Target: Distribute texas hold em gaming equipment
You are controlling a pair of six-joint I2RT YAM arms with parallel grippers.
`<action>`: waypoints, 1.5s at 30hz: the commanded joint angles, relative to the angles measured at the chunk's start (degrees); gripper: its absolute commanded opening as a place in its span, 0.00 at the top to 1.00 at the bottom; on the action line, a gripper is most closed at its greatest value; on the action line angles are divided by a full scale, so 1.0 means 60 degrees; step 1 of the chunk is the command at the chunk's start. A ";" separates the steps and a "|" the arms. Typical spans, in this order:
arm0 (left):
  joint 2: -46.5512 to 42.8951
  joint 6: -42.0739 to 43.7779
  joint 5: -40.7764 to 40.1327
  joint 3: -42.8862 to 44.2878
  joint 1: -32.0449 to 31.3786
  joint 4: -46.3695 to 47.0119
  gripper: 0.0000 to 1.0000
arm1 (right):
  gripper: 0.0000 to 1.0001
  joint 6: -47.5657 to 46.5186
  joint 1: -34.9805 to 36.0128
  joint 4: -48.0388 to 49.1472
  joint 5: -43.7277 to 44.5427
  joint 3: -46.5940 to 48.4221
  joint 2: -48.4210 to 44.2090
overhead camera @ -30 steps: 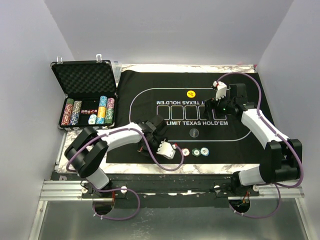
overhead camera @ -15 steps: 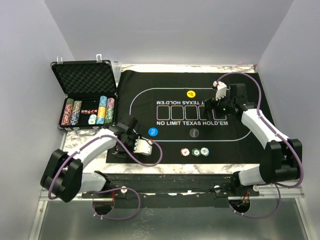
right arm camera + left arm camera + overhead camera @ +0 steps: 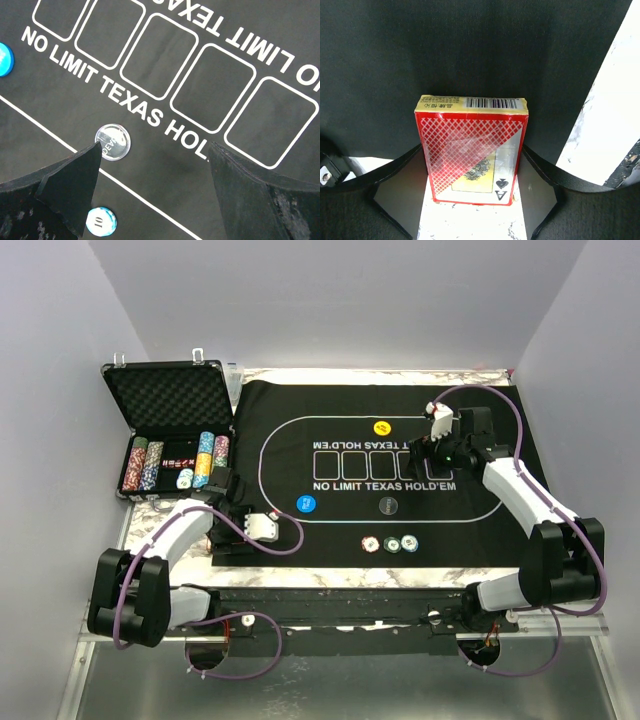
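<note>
From above, my left arm reaches to the left edge of the felt mat (image 3: 470,530), and my left jaws sit just in front of the open case (image 3: 165,400). What they hold is hidden here. Stacks of poker chips (image 3: 205,460) stand in rows in the case's lower half. On the mat, a blue button disc (image 3: 306,504) lies to the left of the printed lettering and a yellow button disc (image 3: 381,426) lies on the far side. A dealer button disc (image 3: 389,505) lies near the middle. Three loose chips (image 3: 392,544) lie in a row close to the near edge. My right jaws hang over the card outlines on the right. Marble table (image 3: 300,575) shows along the mat's near border.

Through my left wrist camera, my left jaws are closed on a red-orange card box (image 3: 470,130), and their fingers (image 3: 540,165) press its two long sides. The barcode end points away from me and the ace of spades mark is nearest. Black mat lies beyond the box, with marble below and to the right.

Through my right wrist camera, my right jaws stand wide apart and hold nothing, above the mat's lettering. The dealer button disc (image 3: 112,142) lies just beyond my left finger (image 3: 70,185). A pale blue chip (image 3: 100,220) is beside that finger, and the blue button disc (image 3: 2,59) is cut off by the left edge.
</note>
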 commanded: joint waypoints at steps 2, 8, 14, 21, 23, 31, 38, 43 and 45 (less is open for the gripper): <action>0.0103 0.0044 0.0428 -0.0018 0.0086 0.0339 0.39 | 0.09 -0.0199 -0.0044 -0.0094 -0.0368 -0.0051 0.0026; -0.0410 -0.0456 0.0687 0.0393 0.0095 0.0105 0.01 | 0.07 -0.0561 -0.0042 -0.0470 -0.0947 0.0021 -0.0082; -0.1026 -0.2255 0.1719 0.1784 0.0091 -0.0278 0.01 | 0.07 -0.2018 -0.0035 -0.1784 -0.1387 -0.0004 -0.0620; -0.0949 -0.7161 0.2114 0.3191 0.0097 0.0318 0.01 | 0.10 -0.4088 0.0186 -0.3819 -0.0894 -0.0076 -0.1027; -0.1118 -0.8190 0.2125 0.3195 0.0089 0.0753 0.01 | 0.10 -0.4505 0.0428 -0.4062 -0.0552 -0.0302 -0.1049; -0.1219 -1.0533 0.1490 0.2763 0.0100 0.1991 0.01 | 0.14 -0.4994 0.2195 -0.4094 0.0499 -0.1557 -0.1443; -0.0924 -1.0565 0.1475 0.2603 0.0101 0.2040 0.01 | 0.18 -0.4917 0.3302 -0.3660 0.1526 -0.2500 -0.1832; -0.1147 -1.0565 0.1543 0.2481 0.0095 0.2055 0.01 | 0.18 -0.4802 0.3488 -0.3265 0.1764 -0.2825 -0.1947; -0.1141 -1.0565 0.1545 0.2476 0.0089 0.2053 0.01 | 0.19 -0.4741 0.3536 -0.2987 0.1930 -0.2958 -0.2005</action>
